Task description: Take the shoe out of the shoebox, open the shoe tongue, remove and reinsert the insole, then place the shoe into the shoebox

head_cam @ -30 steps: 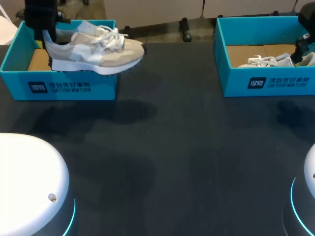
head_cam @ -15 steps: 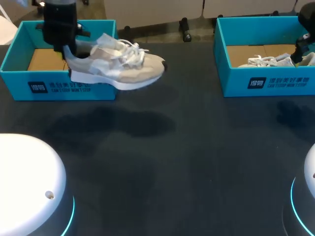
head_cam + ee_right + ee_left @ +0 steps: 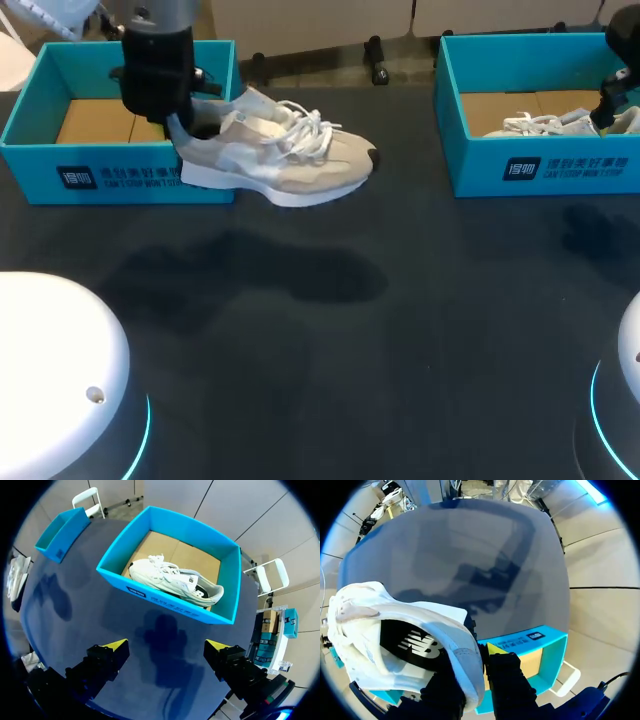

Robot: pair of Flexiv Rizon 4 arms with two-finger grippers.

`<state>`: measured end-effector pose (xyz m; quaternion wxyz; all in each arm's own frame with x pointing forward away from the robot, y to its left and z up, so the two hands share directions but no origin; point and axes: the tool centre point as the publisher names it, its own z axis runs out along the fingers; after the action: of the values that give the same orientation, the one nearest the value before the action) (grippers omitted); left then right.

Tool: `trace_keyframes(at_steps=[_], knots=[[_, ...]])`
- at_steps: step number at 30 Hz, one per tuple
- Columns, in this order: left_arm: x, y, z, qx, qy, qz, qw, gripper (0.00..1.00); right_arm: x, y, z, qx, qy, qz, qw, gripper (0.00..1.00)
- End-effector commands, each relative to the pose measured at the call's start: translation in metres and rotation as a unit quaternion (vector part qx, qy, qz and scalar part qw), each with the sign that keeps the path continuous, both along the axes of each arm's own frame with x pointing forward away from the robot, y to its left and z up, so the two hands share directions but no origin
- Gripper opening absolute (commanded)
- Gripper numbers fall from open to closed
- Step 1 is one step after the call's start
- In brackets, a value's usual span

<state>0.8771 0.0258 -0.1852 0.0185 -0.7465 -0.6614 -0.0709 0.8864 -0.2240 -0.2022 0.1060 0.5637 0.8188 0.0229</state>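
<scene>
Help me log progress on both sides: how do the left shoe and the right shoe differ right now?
The left shoe is out of the left shoebox, raised above the table; the right shoe lies inside the right shoebox. The left gripper is shut on the left shoe's heel; the right shoe is untouched, the right gripper open. Both are pale, laced sneakers.

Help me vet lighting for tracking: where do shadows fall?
Head view: the raised shoe throws a soft shadow on the table beneath it. Left wrist view: its shadow lies ahead. Right wrist view: the right claw casts a shadow on the table before the box.
</scene>
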Motion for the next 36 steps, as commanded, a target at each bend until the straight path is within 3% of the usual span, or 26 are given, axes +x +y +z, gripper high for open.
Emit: trace_keyframes(at_steps=[1,19,27,36], knots=[[-0.002,0.000,0.000,0.000,-0.004,0.000,1.000,0.00,0.000,0.000,0.000,-0.001,0.000,0.000,1.000,1.00],[-0.002,0.000,0.000,0.000,-0.004,0.000,1.000,0.00,0.000,0.000,0.000,-0.001,0.000,0.000,1.000,1.00],[-0.017,-0.006,-0.003,-0.012,0.031,0.095,0.995,0.00,0.000,0.000,0.000,-0.001,0.000,0.000,1.000,1.00],[-0.046,-0.035,-0.012,-0.003,0.033,0.141,0.989,0.00,0.000,0.000,0.000,-0.001,0.000,0.000,1.000,1.00]])
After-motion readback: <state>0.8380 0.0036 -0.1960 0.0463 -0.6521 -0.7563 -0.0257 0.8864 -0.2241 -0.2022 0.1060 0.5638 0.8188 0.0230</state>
